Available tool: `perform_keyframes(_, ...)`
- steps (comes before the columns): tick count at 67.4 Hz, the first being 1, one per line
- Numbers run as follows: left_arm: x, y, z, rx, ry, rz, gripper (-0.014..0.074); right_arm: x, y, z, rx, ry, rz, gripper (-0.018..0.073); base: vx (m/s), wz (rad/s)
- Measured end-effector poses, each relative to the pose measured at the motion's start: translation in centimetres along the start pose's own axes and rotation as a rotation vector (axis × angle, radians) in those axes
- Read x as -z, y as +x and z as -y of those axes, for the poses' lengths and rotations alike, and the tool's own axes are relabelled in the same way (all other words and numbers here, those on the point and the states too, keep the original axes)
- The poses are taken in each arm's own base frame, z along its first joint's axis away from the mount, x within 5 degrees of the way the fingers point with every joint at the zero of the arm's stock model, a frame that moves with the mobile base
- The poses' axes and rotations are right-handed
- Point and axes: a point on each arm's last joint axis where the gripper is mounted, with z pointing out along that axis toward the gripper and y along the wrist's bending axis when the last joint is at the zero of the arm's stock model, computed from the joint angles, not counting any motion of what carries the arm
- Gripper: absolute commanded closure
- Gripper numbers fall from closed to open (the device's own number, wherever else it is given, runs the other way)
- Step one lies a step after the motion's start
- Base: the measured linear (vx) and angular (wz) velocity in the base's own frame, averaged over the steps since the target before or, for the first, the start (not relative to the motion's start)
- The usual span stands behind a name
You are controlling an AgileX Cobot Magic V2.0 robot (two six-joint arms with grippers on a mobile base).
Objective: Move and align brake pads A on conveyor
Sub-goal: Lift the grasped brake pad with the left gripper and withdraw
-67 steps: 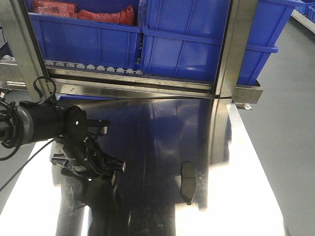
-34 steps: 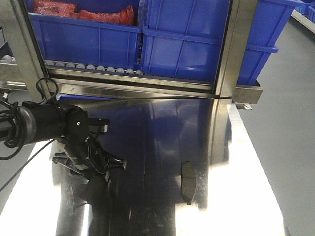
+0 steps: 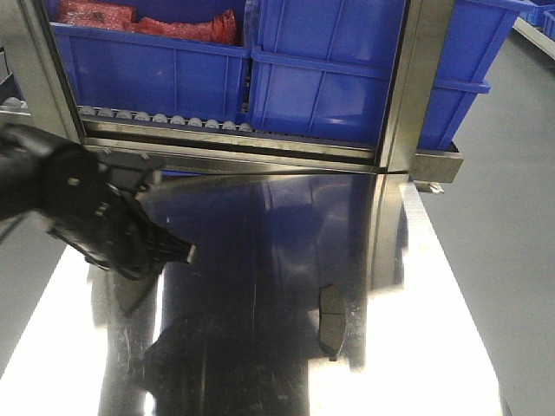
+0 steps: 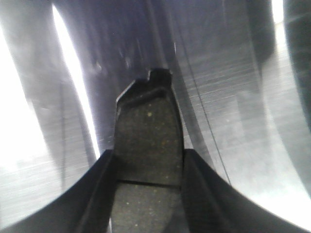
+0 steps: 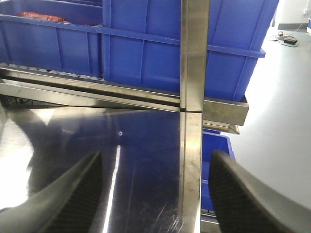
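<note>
We find no text, label, brand, number or sign that can be read in any view. The blue bins [image 3: 329, 78], the steel table [image 3: 416, 347] and the brake pad [image 4: 148, 141] in the left wrist view show us only plain, unmarked faces.

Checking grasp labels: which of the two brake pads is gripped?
The pad between the left gripper's fingers; the other pad lies free on the steel table.
</note>
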Motion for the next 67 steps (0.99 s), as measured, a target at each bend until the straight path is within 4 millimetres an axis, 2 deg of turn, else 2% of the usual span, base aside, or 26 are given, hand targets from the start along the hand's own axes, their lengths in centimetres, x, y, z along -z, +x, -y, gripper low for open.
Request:
perform_keyframes(6,3.3,1.2,-0.5,-0.020,-0.009,0.067,0.0603,0.0,0.0,0.0,0.000,0.000,0.000,0.0110,0.00,0.00)
perform_keyframes(17,7.6,4.5,-1.5,-0.037,-0.028,0.149,0.0603,0.0,0.0,0.0,0.000,0.000,0.000,0.0110,0.00,0.00)
perform_keyframes(37,14.6,12.4,-3.1,-0.029,0.002,0.416,0.0603,0.0,0.0,0.0,0.000,0.000,0.000,0.0110,0.00,0.00)
perform_keyframes(49,16.1,16.9,-3.9,-0.025,0.023,0.575,0.0603,0.0,0.0,0.0,0.000,0.000,0.000,0.0110,0.00,0.00)
perform_keyframes(56,15.8,19.2,-4.2,-0.025,0.037,0.655,0.0603,0.0,0.0,0.0,0.000,0.000,0.000,0.0110,0.00,0.00)
perform_keyframes(67,14.3,21.9,-4.5,-0.028,0.049,0.727,0.0603,0.0,0.0,0.0,0.000,0.000,0.000,0.0110,0.00,0.00)
